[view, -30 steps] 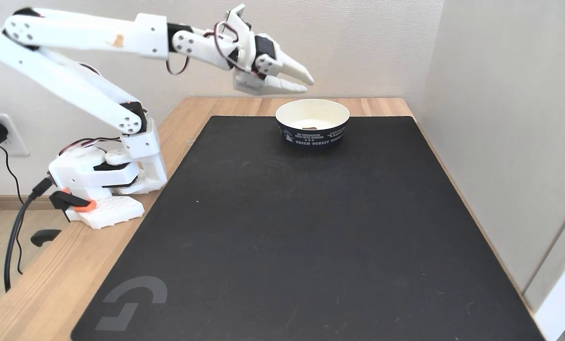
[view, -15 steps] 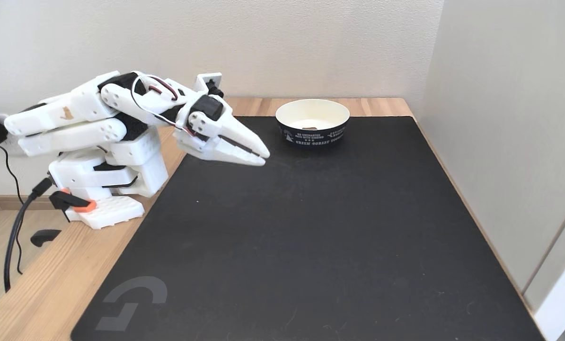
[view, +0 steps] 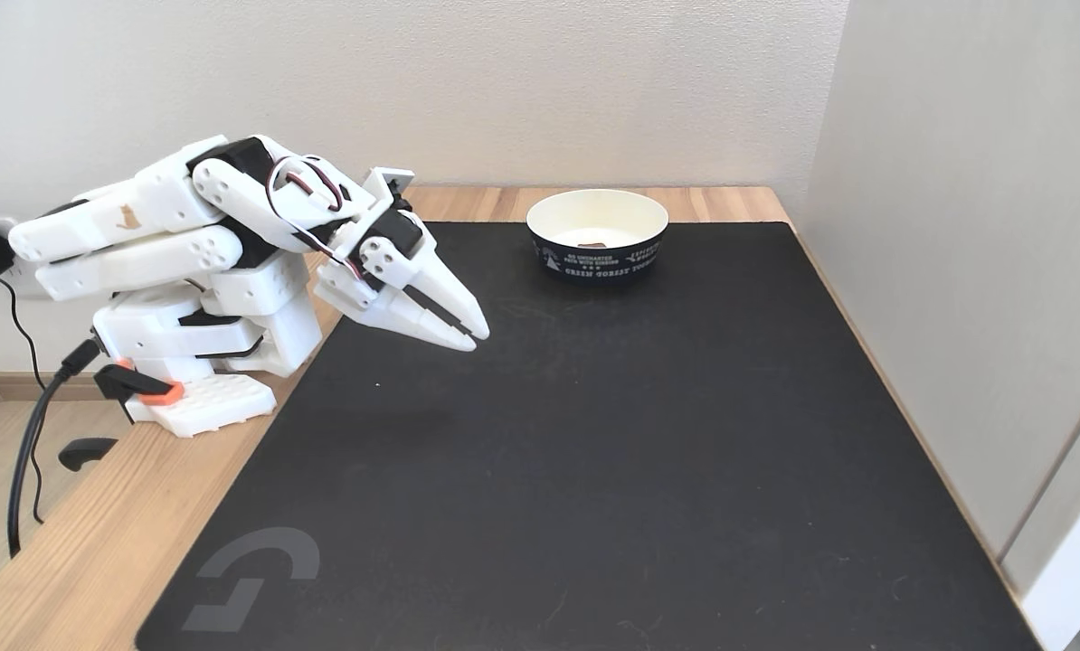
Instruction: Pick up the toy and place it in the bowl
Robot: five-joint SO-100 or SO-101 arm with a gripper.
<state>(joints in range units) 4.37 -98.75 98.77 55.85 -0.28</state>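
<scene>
The bowl [view: 597,233] stands at the far edge of the black mat, cream inside and navy outside with white print. A sliver of the reddish-brown toy [view: 596,244] shows above the near rim, lying on the bowl's floor. My white arm is folded back over its base at the left. My gripper [view: 477,339] hangs just above the mat's left part, pointing down and to the right. It is well to the left of the bowl and nearer the camera. Its fingers are shut with nothing between them.
A black mat [view: 594,452] covers most of the wooden table [view: 97,542]. The arm's base [view: 196,344] is clamped at the table's left edge, with cables hanging off it. A wall panel [view: 974,271] runs along the right side of the table.
The arm has pulled back from above the bowl and folded down over its base. In the last half second the gripper dipped lower and a little left.
</scene>
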